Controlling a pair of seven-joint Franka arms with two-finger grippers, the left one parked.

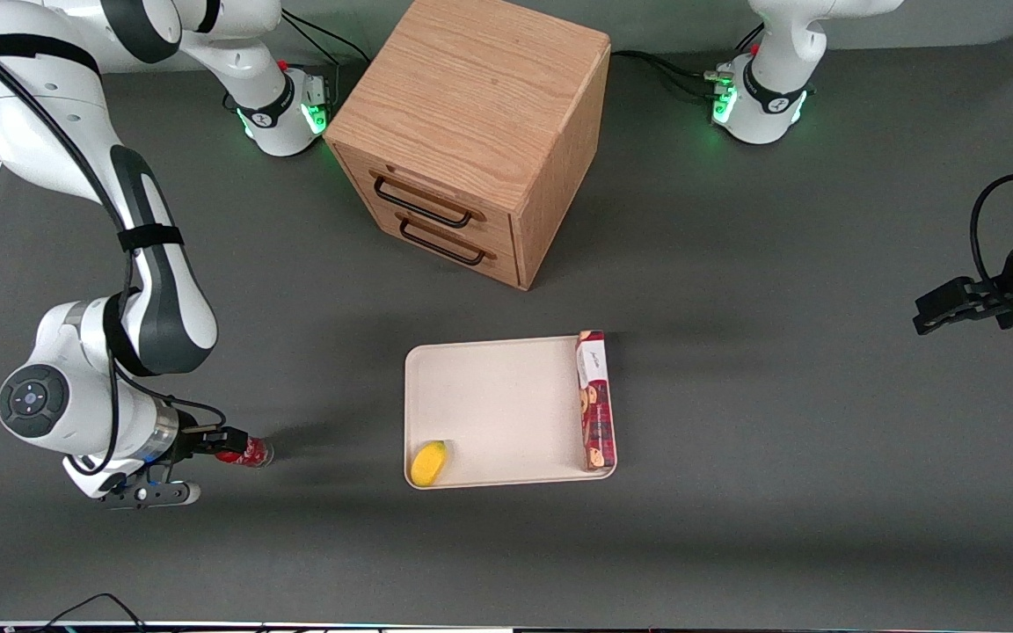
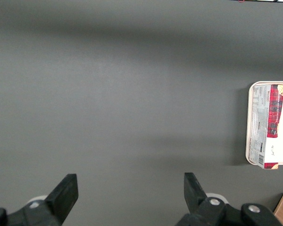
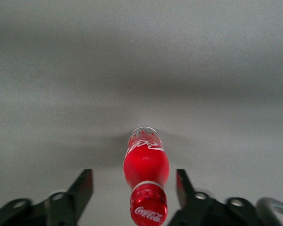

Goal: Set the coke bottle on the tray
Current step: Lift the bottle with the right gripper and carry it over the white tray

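The coke bottle [image 1: 249, 453], small and red with a red cap, stands upright on the grey table, well off toward the working arm's end from the tray. My right gripper [image 1: 227, 445] is low over the table at the bottle's cap end. In the right wrist view the gripper [image 3: 134, 178] is open, with one finger on each side of the bottle's neck [image 3: 146, 165] and a gap to both. The cap points at the gripper. The cream-white tray [image 1: 506, 404] lies in the middle of the table; its rim also shows in the left wrist view [image 2: 249, 141].
On the tray, a yellow fruit [image 1: 428, 463] sits in the corner nearest the bottle, and a long red biscuit box [image 1: 595, 400] lies along the edge toward the parked arm. A wooden drawer cabinet [image 1: 471, 132] stands farther from the front camera than the tray.
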